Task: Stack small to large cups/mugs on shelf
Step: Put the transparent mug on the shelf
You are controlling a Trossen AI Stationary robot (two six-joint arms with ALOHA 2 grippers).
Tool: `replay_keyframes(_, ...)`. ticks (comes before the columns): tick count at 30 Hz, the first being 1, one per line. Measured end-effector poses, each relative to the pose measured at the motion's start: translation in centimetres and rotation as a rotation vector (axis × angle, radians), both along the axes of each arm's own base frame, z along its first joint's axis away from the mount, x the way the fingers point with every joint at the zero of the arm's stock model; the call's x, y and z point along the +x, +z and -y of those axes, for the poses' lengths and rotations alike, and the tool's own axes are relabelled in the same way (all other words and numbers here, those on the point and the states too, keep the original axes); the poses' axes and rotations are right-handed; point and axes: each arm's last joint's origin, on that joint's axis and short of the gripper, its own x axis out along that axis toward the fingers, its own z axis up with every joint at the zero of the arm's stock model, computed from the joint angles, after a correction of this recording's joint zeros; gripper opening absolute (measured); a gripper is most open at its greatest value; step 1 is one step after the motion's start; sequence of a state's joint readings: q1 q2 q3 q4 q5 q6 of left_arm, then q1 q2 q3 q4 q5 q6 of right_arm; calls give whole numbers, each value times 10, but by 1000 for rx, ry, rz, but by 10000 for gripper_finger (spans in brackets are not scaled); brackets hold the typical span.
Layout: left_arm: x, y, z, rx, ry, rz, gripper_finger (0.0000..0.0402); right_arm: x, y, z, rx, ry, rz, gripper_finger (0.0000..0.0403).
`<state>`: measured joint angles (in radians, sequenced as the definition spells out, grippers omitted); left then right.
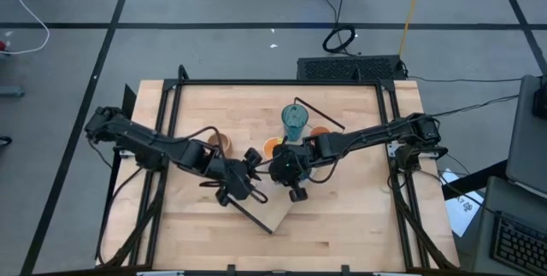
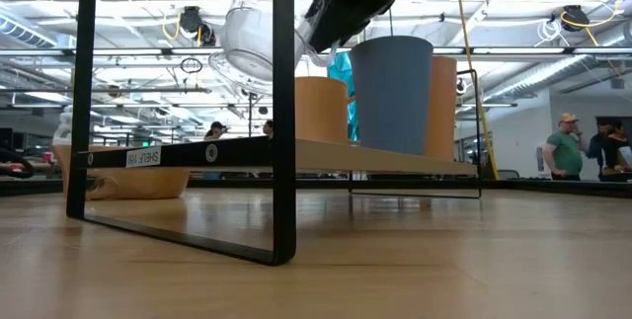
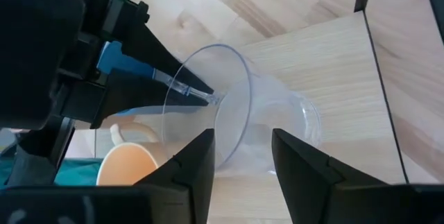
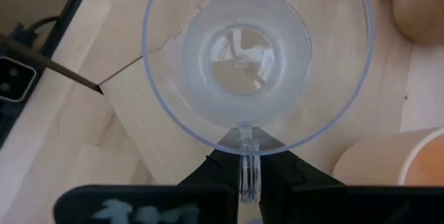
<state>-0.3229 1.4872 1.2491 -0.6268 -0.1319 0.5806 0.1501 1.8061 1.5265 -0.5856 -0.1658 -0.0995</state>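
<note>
Near the middle of the high view, the two arms meet over the shelf [image 1: 278,212], a light-wood board with black end rails lying at an angle on the wooden surface [image 1: 359,225]. The right gripper [image 4: 248,182] is clenched on the handle of the small clear cup [image 4: 253,61]; its wrist view looks straight down into the open mouth, with the handle pinched between the dark fingers [image 4: 215,172]. The left gripper [image 3: 241,156] sits around the same cup [image 3: 236,123] from the other side, its fingers [image 3: 198,158] standing on either side of the cup's wall, partly closed; whether they press the glass cannot be told. In the low view the clear cup [image 2: 247,38] hangs tilted above the shelf board [image 2: 326,153], in the upper middle of the frame. On the shelf behind it stand an orange cup [image 2: 321,110], the blue cup [image 2: 392,92] and a second orange cup [image 2: 442,107], with the teal tumbler [image 1: 294,120] showing between them. The tan mug [image 1: 224,142] rests left of centre in the high view.
</note>
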Motion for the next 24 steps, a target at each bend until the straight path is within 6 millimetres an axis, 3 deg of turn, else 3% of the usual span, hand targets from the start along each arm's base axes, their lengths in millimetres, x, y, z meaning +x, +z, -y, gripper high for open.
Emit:
replay_keyframes(10,0,0,-2,21,-96,-9,145,0,0,0,-98,132,38,18)
replay_keyframes(24,1,0,-2,71,-123,5,145,0,0,0,-116,158,58,18)
